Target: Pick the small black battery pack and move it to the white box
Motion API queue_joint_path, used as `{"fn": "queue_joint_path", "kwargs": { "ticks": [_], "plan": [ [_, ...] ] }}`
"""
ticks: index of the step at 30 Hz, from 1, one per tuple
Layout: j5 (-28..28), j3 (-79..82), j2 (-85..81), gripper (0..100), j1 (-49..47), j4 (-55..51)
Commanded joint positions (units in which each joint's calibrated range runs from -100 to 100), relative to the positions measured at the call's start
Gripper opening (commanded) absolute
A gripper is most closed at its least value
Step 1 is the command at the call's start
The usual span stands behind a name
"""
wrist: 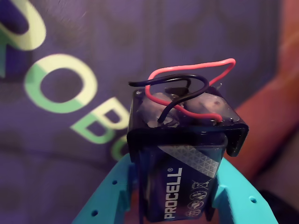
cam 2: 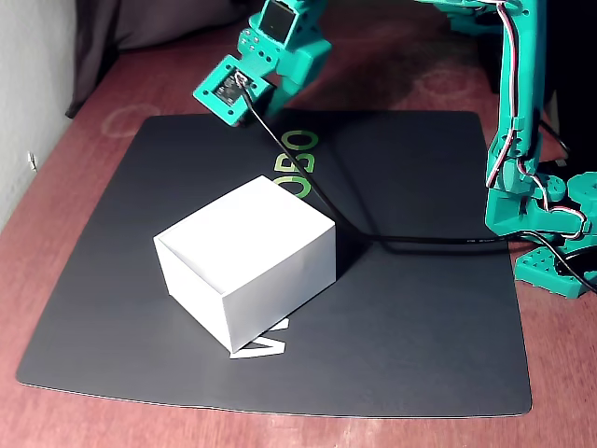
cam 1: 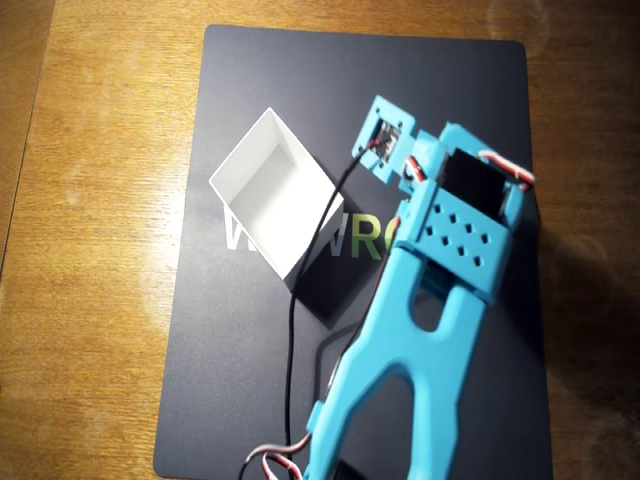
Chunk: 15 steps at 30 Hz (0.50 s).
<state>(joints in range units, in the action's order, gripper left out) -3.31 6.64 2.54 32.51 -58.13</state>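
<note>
Black battery pack (wrist: 180, 158) clamped between teal jaws, lifted above dark mat (cam 1: 250, 400). Pick done. Left: carry over white box (cam 1: 272, 190), still empty, then release inside.

In the wrist view the battery pack (wrist: 187, 154) and the gripper (wrist: 180, 205) fingers run off the bottom edge, and the green lettering on the mat (wrist: 56, 154) behind is blurred. In the overhead view the arm (cam 1: 420, 330) covers the pack entirely and part of the mat's lettering. In the fixed view the box (cam 2: 247, 261) shows its inside and outer walls, and the pack is perhaps hidden behind the wrist camera (cam 2: 229, 89).
</note>
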Motion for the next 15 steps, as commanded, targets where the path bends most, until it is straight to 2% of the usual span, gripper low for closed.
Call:
{"fn": "queue_joint_path", "kwargs": {
  "ticks": [1,9,15],
  "plan": [
    [0.7,-6.0,-6.0,1,-2.5,0.7],
    [5.9,-9.5,-11.6,1,-13.0,0.7],
    [9.6,-9.5,-17.6,1,-25.8,0.7]
  ]
}}
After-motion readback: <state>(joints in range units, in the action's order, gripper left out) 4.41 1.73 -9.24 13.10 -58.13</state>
